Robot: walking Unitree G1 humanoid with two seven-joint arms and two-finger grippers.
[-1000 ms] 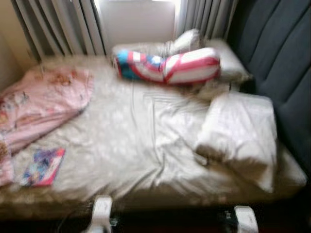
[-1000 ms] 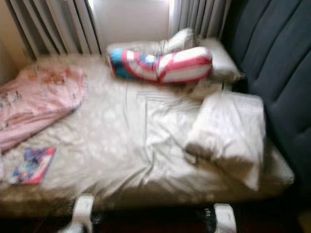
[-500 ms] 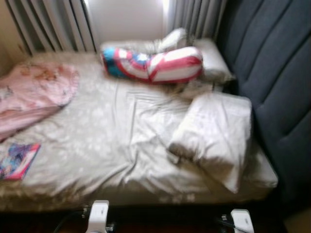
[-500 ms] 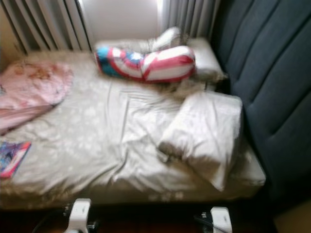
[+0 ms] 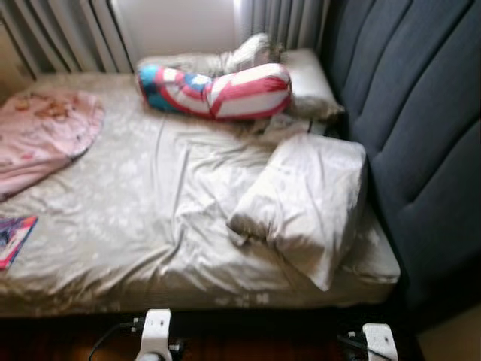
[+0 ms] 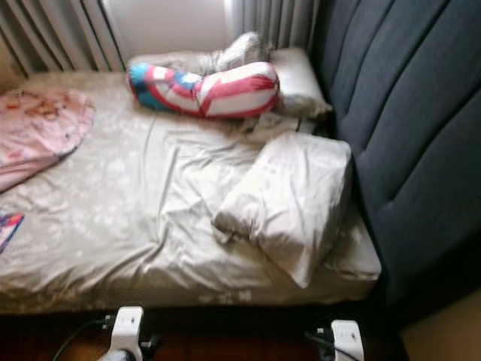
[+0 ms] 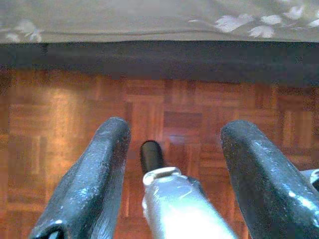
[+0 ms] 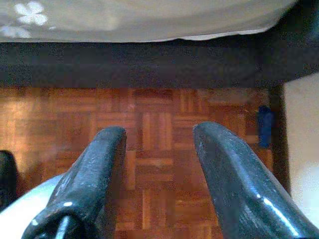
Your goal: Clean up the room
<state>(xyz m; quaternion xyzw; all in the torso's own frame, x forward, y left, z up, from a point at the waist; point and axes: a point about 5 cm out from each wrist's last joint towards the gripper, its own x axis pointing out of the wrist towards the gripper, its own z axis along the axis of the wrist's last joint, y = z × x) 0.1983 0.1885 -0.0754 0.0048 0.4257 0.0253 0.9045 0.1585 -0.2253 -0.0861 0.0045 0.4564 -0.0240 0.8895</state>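
A bed with a rumpled beige flowered sheet [image 5: 150, 203] lies before me. On it are a beige pillow [image 5: 301, 203] at the right, a red, white and blue bolster [image 5: 214, 92] at the back, and a crumpled pink blanket [image 5: 41, 135] at the left. A colourful book [image 5: 11, 239] lies at the left edge of the picture. Both arms hang low in front of the bed. My left gripper [image 7: 174, 164] is open over the parquet floor [image 7: 60, 124], holding nothing. My right gripper [image 8: 159, 169] is open over the same floor, also holding nothing.
A dark blue padded headboard [image 5: 421, 135] rises along the bed's right side. Grey curtains [image 5: 60, 34] hang behind the bed, and a second pillow [image 5: 301, 79] lies at the back. The dark bed base [image 8: 149, 64] stands just ahead of the grippers. A small blue object [image 8: 265, 124] lies on the floor.
The camera has turned to the right, so the whole bed has shifted left in the picture and the book is now at its edge. Nothing on the bed has moved.
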